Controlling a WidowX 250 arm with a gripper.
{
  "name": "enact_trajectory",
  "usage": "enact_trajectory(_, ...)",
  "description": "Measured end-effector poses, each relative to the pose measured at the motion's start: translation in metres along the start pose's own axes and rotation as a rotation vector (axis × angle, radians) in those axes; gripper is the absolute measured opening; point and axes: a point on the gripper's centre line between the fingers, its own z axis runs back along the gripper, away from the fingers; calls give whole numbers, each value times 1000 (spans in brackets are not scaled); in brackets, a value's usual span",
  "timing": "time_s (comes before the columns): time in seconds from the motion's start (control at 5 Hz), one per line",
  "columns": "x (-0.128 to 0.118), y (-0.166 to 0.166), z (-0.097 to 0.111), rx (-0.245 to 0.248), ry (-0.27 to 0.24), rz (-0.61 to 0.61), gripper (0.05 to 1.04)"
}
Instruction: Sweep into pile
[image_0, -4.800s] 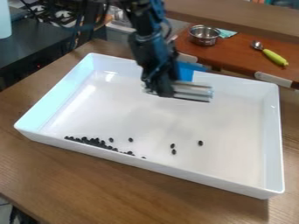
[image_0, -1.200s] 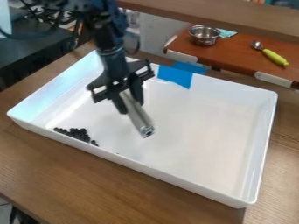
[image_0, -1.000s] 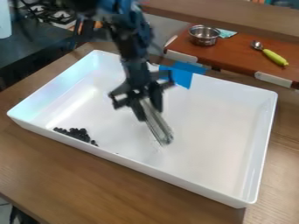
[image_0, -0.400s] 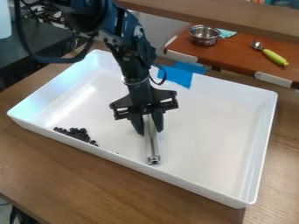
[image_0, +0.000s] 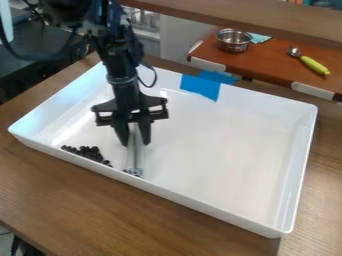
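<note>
Gripper (image_0: 135, 140): over the tray's near left part, pointing down; jaws parted by about the bar's width, with the bar held between them.
Metal bar (image_0: 135, 152): in the tray's near left part, its long axis almost upright in the view, lower end toward the near long wall, just right of the pile.
Pile of black beans (image_0: 87, 152): in the left part of the tray, near that wall; a strip whose long axis slants down to the right, roughly along the wall, its right end toward the bar.
Dark specks: beside the bar's lower end, too small to tell apart.
White tray (image_0: 304, 150): on the wooden table (image_0: 100, 205), long axis slanting down to the right.
Blue tape (image_0: 200, 87): on the far wall.
Metal bowl (image_0: 234, 41): behind the tray, left of the green-handled spoon (image_0: 312, 65).
</note>
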Motion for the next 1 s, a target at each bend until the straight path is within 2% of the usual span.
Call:
enact_trajectory(0.4,21,36,10,78,-33,5,384)
enact_trajectory(0.6,26,42,11,104,-69,3,384)
enact_trajectory(0.8,23,30,24,62,-71,62,384)
enact_trajectory(1.0,26,-17,46,8,-62,173,384)
